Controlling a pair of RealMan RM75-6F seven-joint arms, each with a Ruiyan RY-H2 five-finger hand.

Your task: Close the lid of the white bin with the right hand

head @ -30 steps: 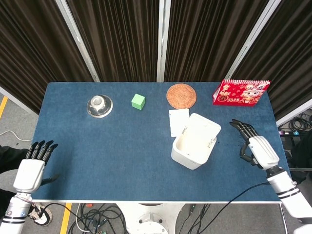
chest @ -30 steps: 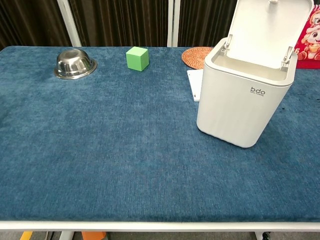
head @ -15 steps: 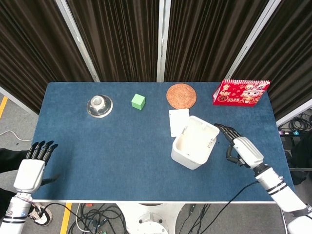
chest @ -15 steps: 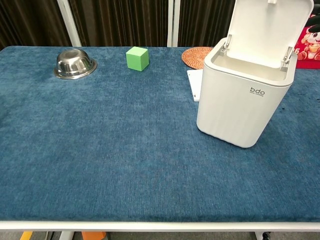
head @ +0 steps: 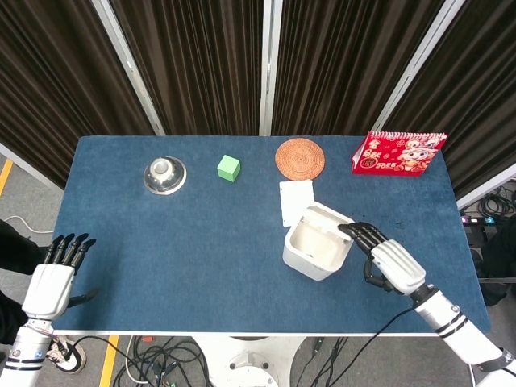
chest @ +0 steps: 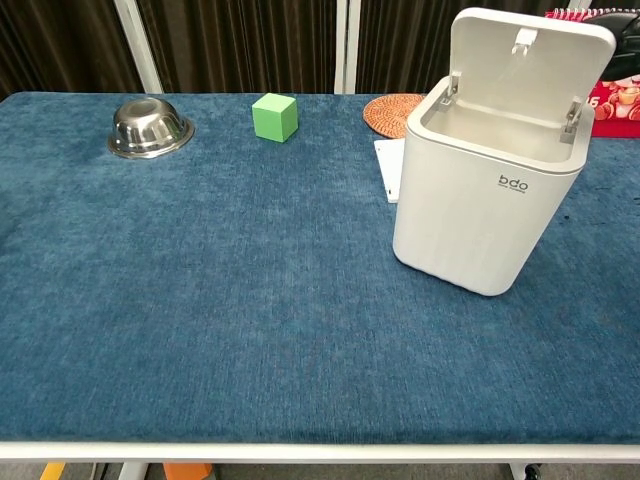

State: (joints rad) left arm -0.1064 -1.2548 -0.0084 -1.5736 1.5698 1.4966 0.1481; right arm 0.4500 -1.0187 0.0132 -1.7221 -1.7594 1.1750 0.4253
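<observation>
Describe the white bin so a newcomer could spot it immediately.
On the blue table, look right of centre, just in front of the round woven coaster and beside a white card. The white bin is the tallest thing there: a smooth plastic box with its hinged lid half raised, the right hand at it.

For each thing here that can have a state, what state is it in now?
lid: half lowered, not shut
white bin: upright, open on top
right hand: fingers at the lid
left hand: holds nothing, fingers apart
steel bowl: upside down
calendar: standing
</observation>
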